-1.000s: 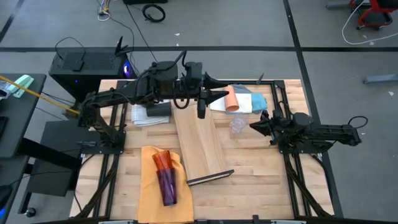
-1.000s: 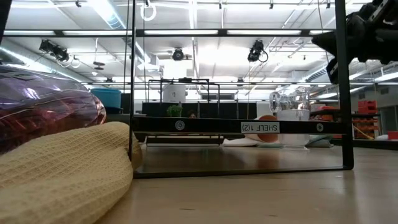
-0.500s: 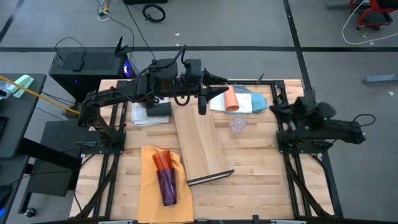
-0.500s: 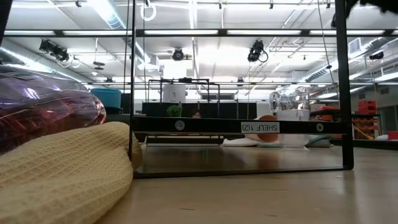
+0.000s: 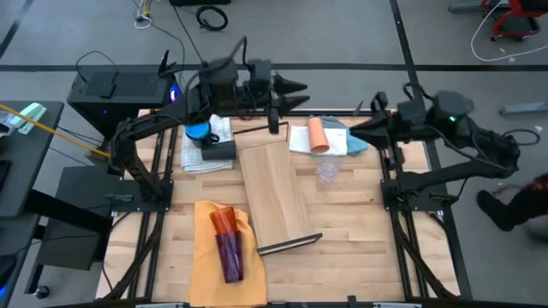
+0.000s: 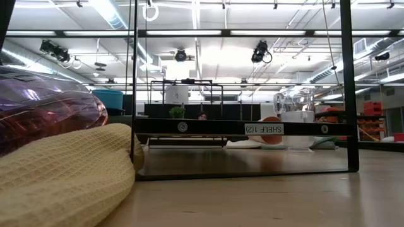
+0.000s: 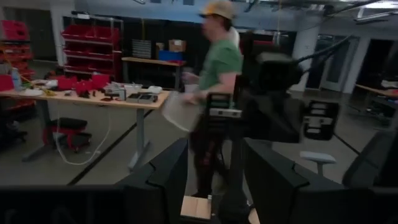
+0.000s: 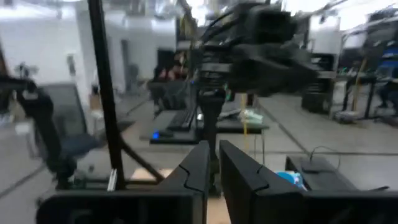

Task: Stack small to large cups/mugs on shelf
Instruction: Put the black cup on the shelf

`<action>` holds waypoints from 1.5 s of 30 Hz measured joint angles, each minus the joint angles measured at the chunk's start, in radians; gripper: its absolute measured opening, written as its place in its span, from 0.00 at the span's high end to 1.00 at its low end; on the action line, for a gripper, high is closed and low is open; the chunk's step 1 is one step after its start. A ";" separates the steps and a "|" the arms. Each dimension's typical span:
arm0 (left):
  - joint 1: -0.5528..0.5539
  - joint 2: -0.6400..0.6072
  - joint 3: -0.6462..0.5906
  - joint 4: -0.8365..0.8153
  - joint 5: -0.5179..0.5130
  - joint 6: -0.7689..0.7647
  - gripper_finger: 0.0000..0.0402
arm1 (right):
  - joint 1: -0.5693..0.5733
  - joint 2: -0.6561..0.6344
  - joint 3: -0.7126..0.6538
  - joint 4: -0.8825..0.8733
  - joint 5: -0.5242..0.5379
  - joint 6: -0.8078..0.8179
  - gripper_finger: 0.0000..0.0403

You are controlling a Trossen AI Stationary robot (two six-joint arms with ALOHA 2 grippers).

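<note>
The shelf (image 5: pixel 272 192), a pale plank with dark end bars, stands raised on the table; the low view looks through its near bar frame (image 6: pixel 240 128). A blue mug (image 5: pixel 200 132) and a black cup (image 5: pixel 219 151) stand on a white cloth at far left. A peach cup (image 5: pixel 318 135) lies on a blue-and-white cloth, with a clear cup (image 5: pixel 326 172) nearer. Orange and purple tumblers (image 5: pixel 228 242) lie on a yellow cloth. My left gripper (image 5: pixel 300 92) hangs open, high over the far edge. My right gripper (image 5: pixel 354 129) is shut and raised at the right, pointing toward the peach cup.
A dark box (image 5: pixel 120 90) stands beyond the table's far left corner. The arms' frames (image 5: pixel 411 184) flank the table on both sides. In the left wrist view a person (image 7: pixel 214 93) walks in the room beyond the table.
My right arm has risen from low by the table's right edge to high above it, its gripper now level and pointing toward the table's left. My left gripper has swung toward the far edge, uncovering the blue mug in the high view.
</note>
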 joint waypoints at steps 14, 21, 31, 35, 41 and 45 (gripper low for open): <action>0.266 -0.019 0.010 -0.382 0.092 0.180 0.61 | -0.003 0.333 0.348 -0.015 -0.051 -0.009 0.92; 0.355 -0.019 0.010 -0.640 -0.060 0.187 0.65 | -0.055 0.393 0.349 -0.008 0.026 0.052 0.93; 0.372 -0.019 0.010 -0.840 0.062 0.323 0.67 | -0.139 0.434 0.349 -0.008 0.042 0.127 0.93; 0.334 -0.019 0.010 -0.861 0.074 0.367 0.66 | -0.167 0.428 0.349 -0.007 0.042 0.102 0.93; 0.284 -0.019 0.009 -0.864 0.074 0.373 0.64 | -0.200 0.405 0.349 -0.006 0.042 0.059 0.93; 0.262 -0.018 0.009 -0.865 0.072 0.367 0.63 | -0.215 0.398 0.349 -0.009 0.042 0.040 0.93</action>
